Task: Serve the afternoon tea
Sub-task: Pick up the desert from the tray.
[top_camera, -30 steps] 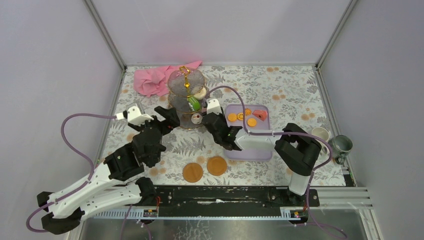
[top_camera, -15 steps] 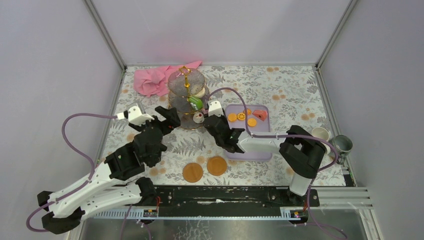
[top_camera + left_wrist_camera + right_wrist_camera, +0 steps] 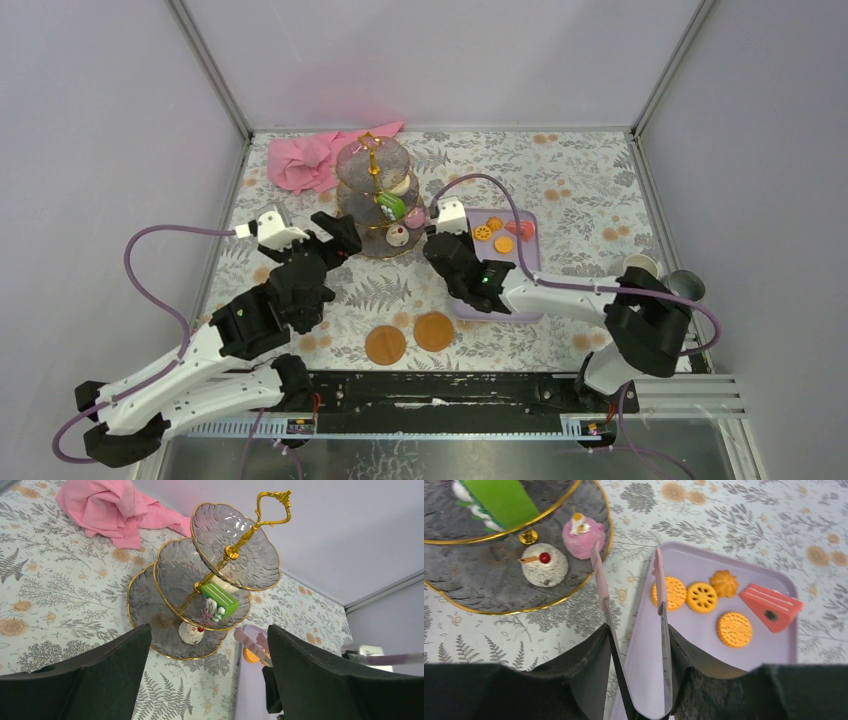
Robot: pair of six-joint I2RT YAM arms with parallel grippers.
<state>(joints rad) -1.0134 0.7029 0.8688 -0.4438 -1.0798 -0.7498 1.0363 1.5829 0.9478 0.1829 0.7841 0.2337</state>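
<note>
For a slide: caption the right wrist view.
Gripped pink tongs poised between the three-tier stand and the lilac biscuit tray.

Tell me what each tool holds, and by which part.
Right tool grips the pink tongs near their hinged end, tips empty. Left tool is open and holds nothing.

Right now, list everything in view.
stand: one, clear glass, gold stem, table's far middle
green cake: one, green, middle tier
cream pastry: one, cream, beside green cake
cupcakes: two, white and pink, bottom tier
tray: one, lilac, right of stand
biscuits: four, orange, on tray
cake slice: one, red, on tray
discs: two, brown, near edge
cloth: one, pink, far left
mugs: two, cream and grey-green, right edge
tongs: one, pink, in right gripper
left gripper: one, black, open, left of stand
right gripper: one, black, shut on tongs, between stand and tray
</note>
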